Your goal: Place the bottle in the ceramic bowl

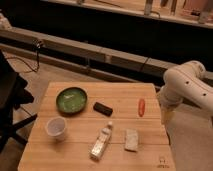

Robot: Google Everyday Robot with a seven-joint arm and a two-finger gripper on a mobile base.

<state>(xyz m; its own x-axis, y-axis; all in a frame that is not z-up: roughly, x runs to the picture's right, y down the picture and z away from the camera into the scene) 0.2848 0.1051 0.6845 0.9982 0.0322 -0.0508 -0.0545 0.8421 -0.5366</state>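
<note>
A clear bottle with a white label (101,141) lies on its side on the wooden table (75,157), near the front middle. The green ceramic bowl (71,99) stands at the table's back left, with nothing in it. My white arm (186,85) comes in from the right. My gripper (167,114) hangs down just beyond the table's right edge, well away from both the bottle and the bowl, and holds nothing that I can see.
A clear plastic cup (56,127) stands left of the bottle. A black flat object (103,108) lies between bowl and bottle. A red-orange oblong item (141,106) lies at the right, and a pale sponge-like block (131,139) right of the bottle. A low ledge (100,52) runs behind the table.
</note>
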